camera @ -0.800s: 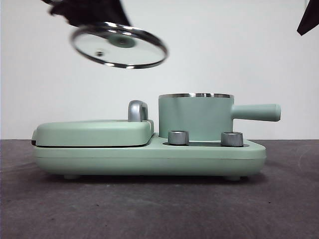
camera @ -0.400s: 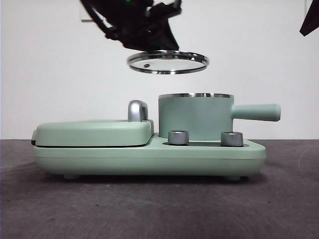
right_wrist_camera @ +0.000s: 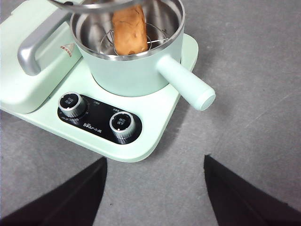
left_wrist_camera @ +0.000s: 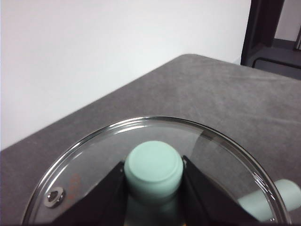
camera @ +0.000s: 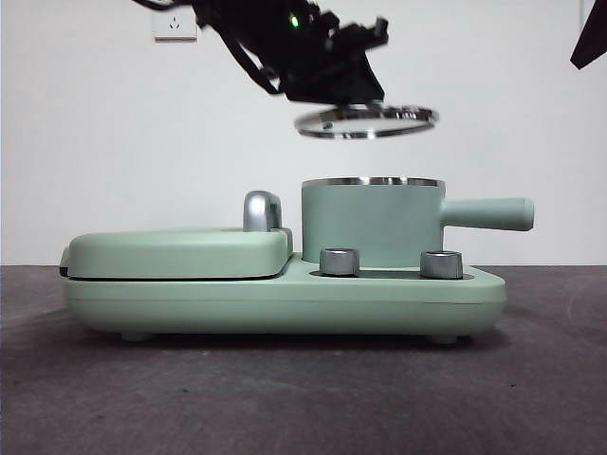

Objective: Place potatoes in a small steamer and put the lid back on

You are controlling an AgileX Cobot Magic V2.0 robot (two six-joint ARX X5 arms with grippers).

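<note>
The mint-green small steamer (camera: 372,224) stands on the right of the cooker base, its side handle (camera: 487,214) pointing right. The orange-brown potato (right_wrist_camera: 129,29) lies on a wire rack inside the steamer (right_wrist_camera: 136,66). My left gripper (left_wrist_camera: 153,175) is shut on the lid's mint-green knob (left_wrist_camera: 153,167) and holds the glass lid (camera: 367,122) level a little above the steamer's rim. In the right wrist view the lid's rim (right_wrist_camera: 94,5) shows over the pot's far side. My right gripper (right_wrist_camera: 155,188) is open and empty, raised at the near right of the cooker.
The cooker base (camera: 285,301) carries a flat mint-green griddle cover (camera: 175,252) with a chrome handle (camera: 262,210) on the left. Two steel dials (camera: 340,262) sit at the front below the pot. A black tip (camera: 588,38) shows at the top right corner.
My left gripper has carried the lid rightward from the upper left. The lid has levelled out and now hangs over the steamer. The right arm has not moved.
</note>
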